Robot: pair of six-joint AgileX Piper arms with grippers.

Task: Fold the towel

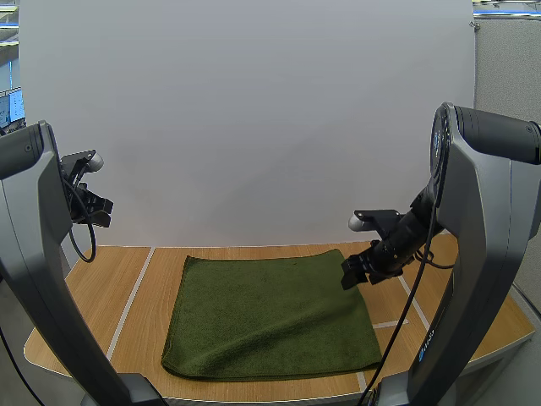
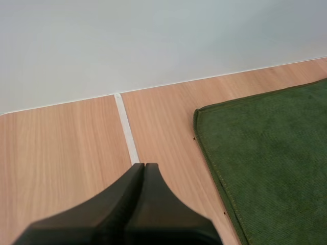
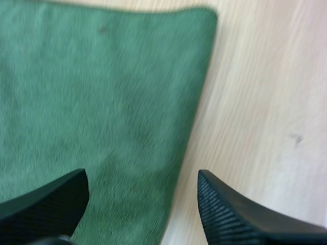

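Observation:
A dark green towel [image 1: 270, 313] lies flat on the wooden table [image 1: 93, 296], its near edge slightly rumpled. My right gripper [image 1: 352, 276] hovers low over the towel's right edge near the far right corner. In the right wrist view the right gripper [image 3: 143, 178] is open, and the towel [image 3: 102, 102] edge runs between its two black fingers [image 3: 235, 214]. My left gripper [image 1: 100, 211] is raised at the far left, away from the towel. In the left wrist view the left gripper [image 2: 144, 168] is shut as one dark wedge over bare wood, with the towel's [image 2: 265, 153] far left corner off to one side.
White tape lines [image 1: 131, 296] [image 1: 387, 324] cross the table on either side of the towel. A white wall [image 1: 254, 127] stands along the table's far edge. Bare wood [image 2: 61, 153] flanks the towel left and right.

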